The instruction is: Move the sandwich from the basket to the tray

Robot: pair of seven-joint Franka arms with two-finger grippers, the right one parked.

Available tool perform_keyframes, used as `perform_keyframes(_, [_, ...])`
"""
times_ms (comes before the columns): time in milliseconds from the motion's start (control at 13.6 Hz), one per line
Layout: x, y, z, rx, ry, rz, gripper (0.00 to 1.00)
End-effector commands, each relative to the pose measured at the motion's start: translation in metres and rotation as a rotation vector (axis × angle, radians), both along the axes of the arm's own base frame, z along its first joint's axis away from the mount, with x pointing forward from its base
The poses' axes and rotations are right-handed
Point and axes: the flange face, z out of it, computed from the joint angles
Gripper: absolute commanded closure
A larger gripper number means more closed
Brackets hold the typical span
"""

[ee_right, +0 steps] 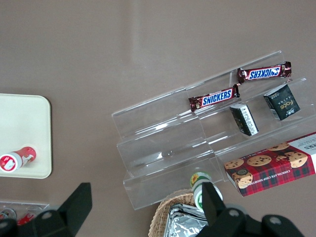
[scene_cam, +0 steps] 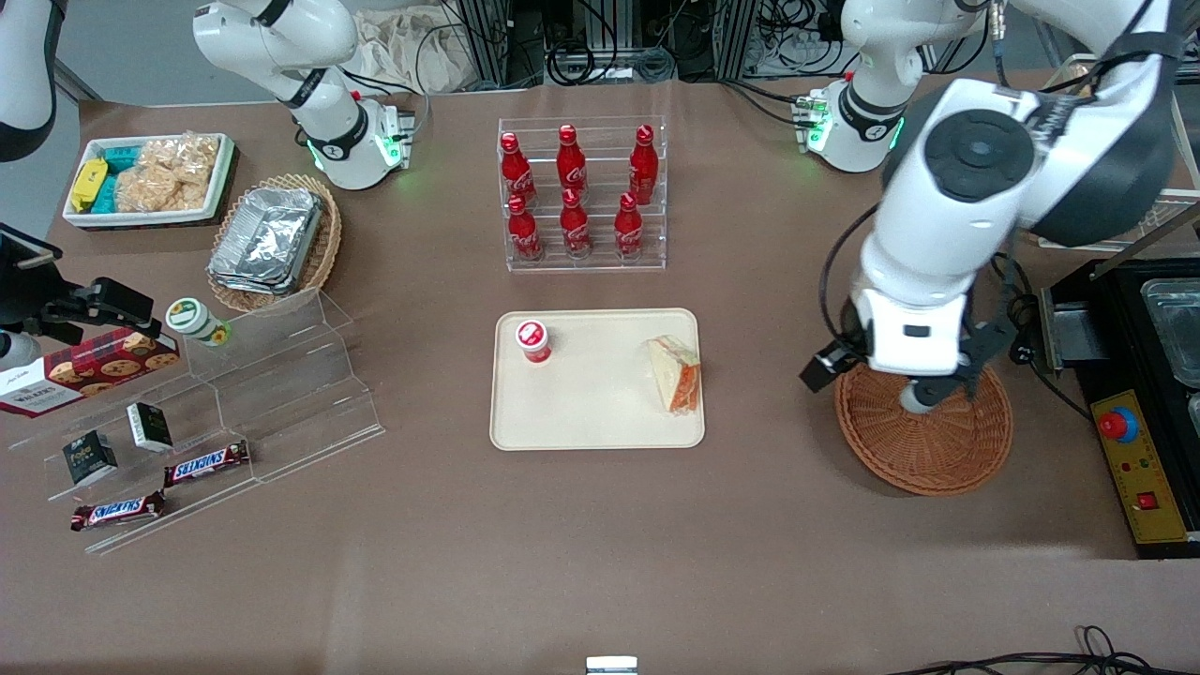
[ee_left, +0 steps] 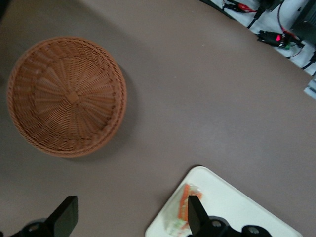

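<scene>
Wedge sandwich (scene_cam: 677, 375) lying on the beige tray (scene_cam: 600, 412), wicker basket (scene_cam: 937, 450) empty.

The sandwich rests against the tray's edge nearest the working arm, orange filling along its cut side; a red-capped cup (scene_cam: 533, 340) stands near the tray's corner toward the bottle rack (scene_cam: 581, 192). The left gripper (ee_left: 129, 217) hangs above the basket, fingers (ee_left: 64, 217) spread, holding nothing.

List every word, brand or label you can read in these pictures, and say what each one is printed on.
"SNICKERS": two chocolate bars on the acrylic steps.
"Coca-Cola" script, blurred: red bottles.
Biscuit box, two small dark boxes: print too small.
Sandwich, tray, basket, gripper: none.
</scene>
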Motion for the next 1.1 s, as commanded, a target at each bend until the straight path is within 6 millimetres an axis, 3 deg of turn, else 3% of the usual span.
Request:
perform_keyframes(0, [-0.006, 0.049, 0.021, -0.005, 0.046, -0.108, 0.0])
perform_keyframes(294, [-0.005, 0.096, 0.028, 0.016, 0.091, -0.252, 0.0])
perform_keyframes(587, [-0.01, 0.139, 0.049, -0.01, 0.091, -0.358, 0.0])
perform_keyframes(1028, [-0.039, 0.188, 0.064, -0.017, 0.097, -0.49, 0.0])
